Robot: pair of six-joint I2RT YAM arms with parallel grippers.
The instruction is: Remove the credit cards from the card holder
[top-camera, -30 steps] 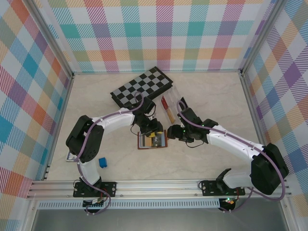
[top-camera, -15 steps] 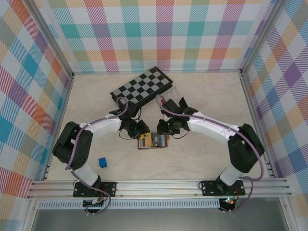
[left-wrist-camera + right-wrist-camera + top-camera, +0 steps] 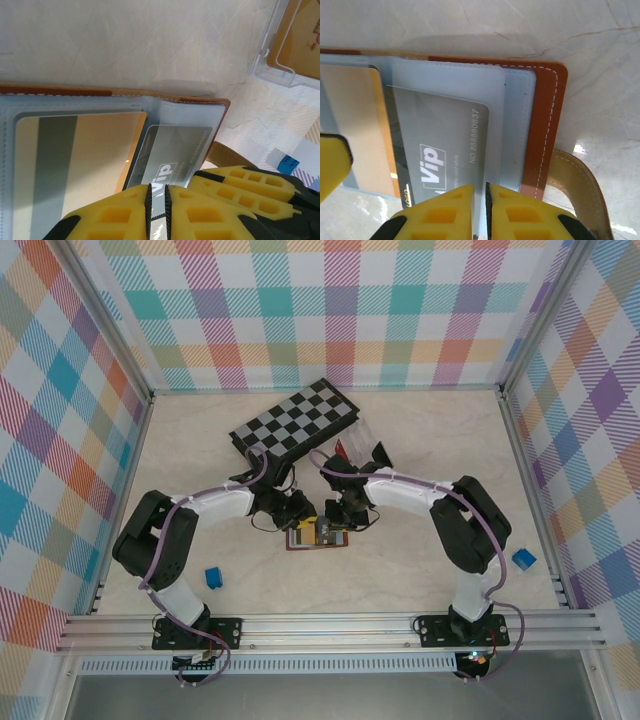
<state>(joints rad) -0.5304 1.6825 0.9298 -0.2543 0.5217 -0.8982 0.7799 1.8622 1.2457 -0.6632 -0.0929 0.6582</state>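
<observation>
Nearest the arm bases lie two blue blocks, one on the left (image 3: 213,577) and one on the right (image 3: 523,559), well apart. Past them, mid-table (image 3: 430,470), one card holder (image 3: 298,539) lies open and flat, lining up, its long axis running left to right. It holds two cards: a gold card (image 3: 100,160) and a grey card (image 3: 175,160) in the half by the snap tab (image 3: 580,190). The left jaws are pinched to a slit on the grey card's edge. The right jaws are closed on the holder's clear pocket at that card's corner. Farther off sit one clear box (image 3: 362,440) and one chessboard (image 3: 295,420).
</observation>
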